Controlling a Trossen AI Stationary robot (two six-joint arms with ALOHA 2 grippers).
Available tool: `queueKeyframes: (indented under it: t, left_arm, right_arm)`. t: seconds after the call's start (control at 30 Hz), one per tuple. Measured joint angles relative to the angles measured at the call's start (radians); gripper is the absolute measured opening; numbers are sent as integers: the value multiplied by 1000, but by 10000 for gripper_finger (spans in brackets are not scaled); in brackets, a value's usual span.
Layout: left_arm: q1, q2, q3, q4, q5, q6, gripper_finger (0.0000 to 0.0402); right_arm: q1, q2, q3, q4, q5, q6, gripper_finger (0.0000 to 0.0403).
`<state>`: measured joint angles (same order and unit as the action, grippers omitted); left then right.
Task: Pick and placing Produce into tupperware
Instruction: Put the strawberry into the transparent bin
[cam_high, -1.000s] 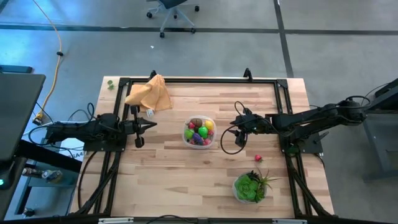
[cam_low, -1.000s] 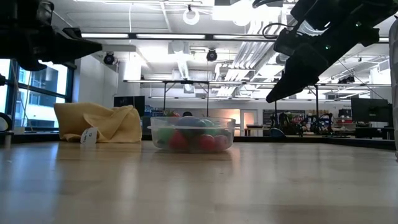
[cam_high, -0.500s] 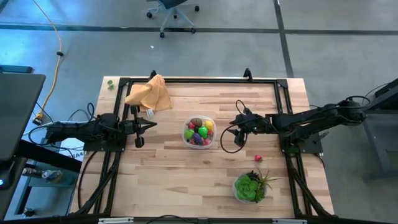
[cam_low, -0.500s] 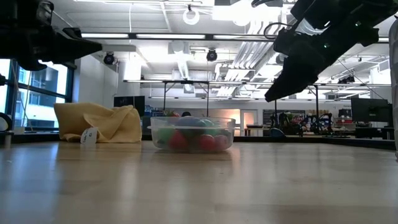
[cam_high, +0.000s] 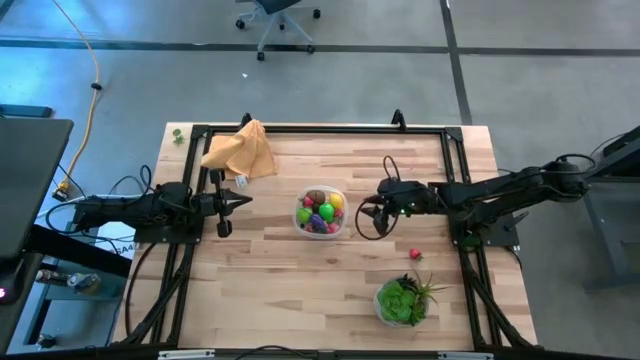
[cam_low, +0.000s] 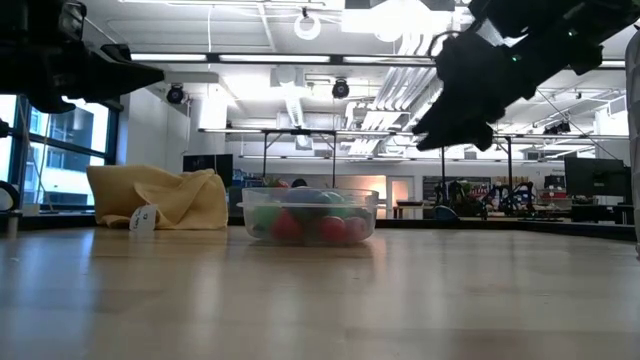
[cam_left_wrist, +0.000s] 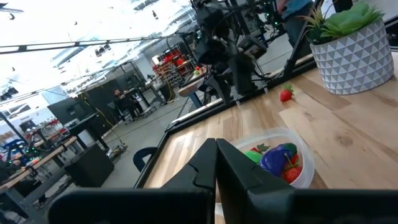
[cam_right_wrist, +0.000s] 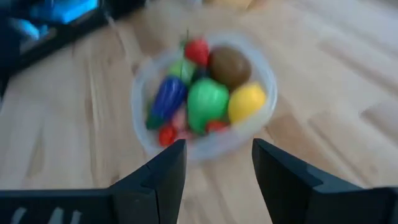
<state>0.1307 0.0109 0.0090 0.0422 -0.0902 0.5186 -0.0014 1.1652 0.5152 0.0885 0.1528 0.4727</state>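
- I see the pale wooden plank desk (cam_high: 300, 280) inside its black metal frame, carrying everything else.
- My two dark arms reach in from opposite sides. The left gripper (cam_high: 243, 202) hangs above the desk's left part, well apart from the container, its fingers clenched together on nothing.
- The right gripper (cam_high: 366, 209) hovers in the air just to the right of the container, its fingers (cam_right_wrist: 160, 177) spread apart and empty, pointing toward the bowl.
- A crumpled orange-tan cloth (cam_high: 240, 151) lies at the desk's far left corner.
- A leafy green plant in a white faceted pot (cam_high: 403, 300) stands near the front right edge.
- The small round clear plastic tupperware (cam_high: 321, 212) sits at the desk's centre, upright.
- Inside it lies the toy produce (cam_right_wrist: 202, 93): a green piece, a yellow lemon, a brown kiwi, a purple eggplant and red berries.
- One small red strawberry (cam_high: 416, 254) rests alone on the desk, between the container and the plant.
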Motion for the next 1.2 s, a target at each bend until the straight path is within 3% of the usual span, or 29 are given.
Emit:
queueKeyframes:
  t: [0.27,0.37,0.53,0.7,0.9,1.1,1.2]
  left_arm:
    - [0,0,0,0,0,0,1]
    - [0,0,0,0,0,0,1]
    - [0,0,0,0,0,0,1]
    - [0,0,0,0,0,0,1]
    - [0,0,1,0,0,0,1]
    - [0,0,1,0,0,0,1]
    - [0,0,1,0,0,0,1]
  right_arm:
    - [-12,0,0,157,131,18,176]
    - [-37,0,0,258,28,-47,176]
    - [-129,-76,10,426,-313,-84,176]
    - [-198,-272,61,303,-426,-177,176]
    - [-182,-552,93,122,-373,-316,128]
    - [-101,-725,46,17,-173,-363,49]
    - [-60,-781,11,37,-130,-386,17]
